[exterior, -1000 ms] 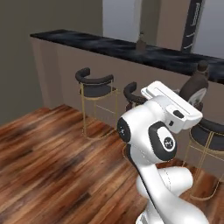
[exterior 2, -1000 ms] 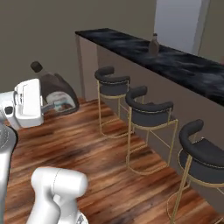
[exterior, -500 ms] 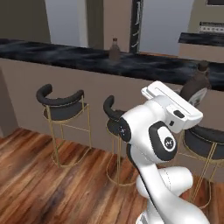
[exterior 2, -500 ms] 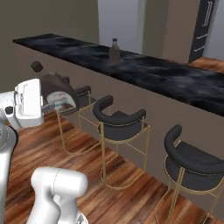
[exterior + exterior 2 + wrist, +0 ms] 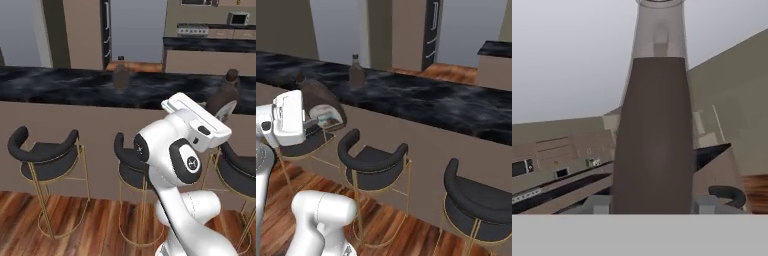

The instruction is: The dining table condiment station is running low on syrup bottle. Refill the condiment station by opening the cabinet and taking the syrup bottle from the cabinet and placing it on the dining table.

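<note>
gripper clamped on syrup bottle | bottle axis runs at a slant across fingers | dining table ahead, beyond stools

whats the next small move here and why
Probably carry the syrup bottle forward over the dining table before lowering it. The gripper is shut on the syrup bottle, held near the table's front edge above the stools, with bare marble just ahead.

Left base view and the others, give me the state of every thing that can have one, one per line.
Dark brown syrup bottle: held in the gripper, off the table.
Gripper: shut on the syrup bottle.
Second brown bottle: upright on the black marble dining table.
Three black stools: unoccupied, along the table's front.
</note>
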